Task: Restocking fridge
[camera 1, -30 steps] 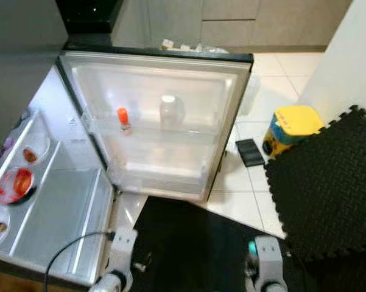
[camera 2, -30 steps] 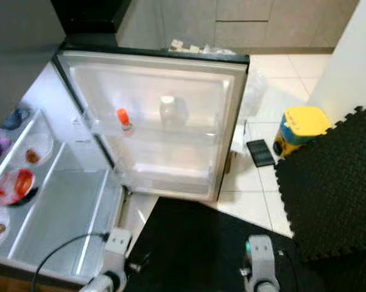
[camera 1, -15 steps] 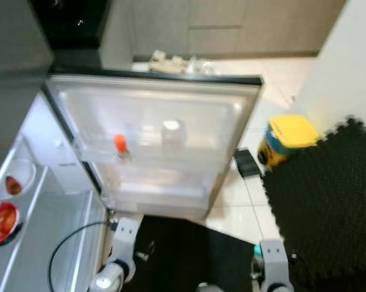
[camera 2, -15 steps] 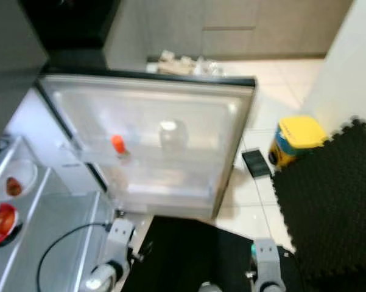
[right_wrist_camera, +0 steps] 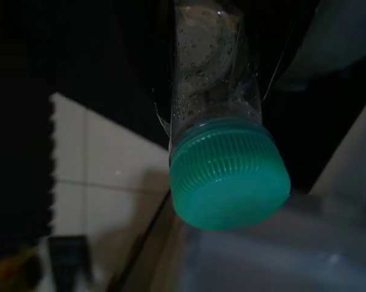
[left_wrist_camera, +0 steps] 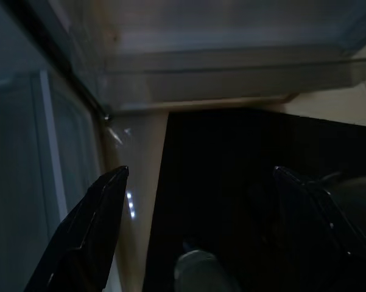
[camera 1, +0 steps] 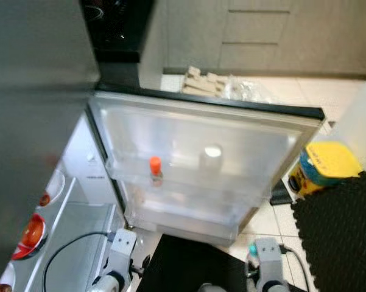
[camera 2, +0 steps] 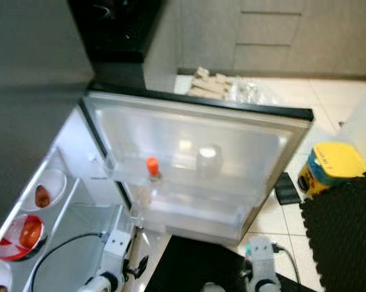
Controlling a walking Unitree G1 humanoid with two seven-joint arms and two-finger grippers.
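From the head cameras we see our fridge door (camera 1: pixel 207 152) swung wide open before us, its shelf already holding an orange-capped bottle (camera 1: pixel 154 171) and a clear jar (camera 1: pixel 211 159), while bowls of red food (camera 2: pixel 28 233) sit on the fridge shelves to our left; a yellow container (camera 1: pixel 323 165) stands on the floor beside a black foam mat (camera 1: pixel 347 237). In the left wrist view, our left gripper (left_wrist_camera: pixel 201 219) has its fingers spread wide and holds nothing, hanging low near the foot of the door. In the right wrist view, a clear bottle with a green cap (right_wrist_camera: pixel 222 152) sits right in front of the camera, seemingly clamped in our right gripper, though we cannot see its fingers. We judge restocking part done: this bottle is not yet shelved.
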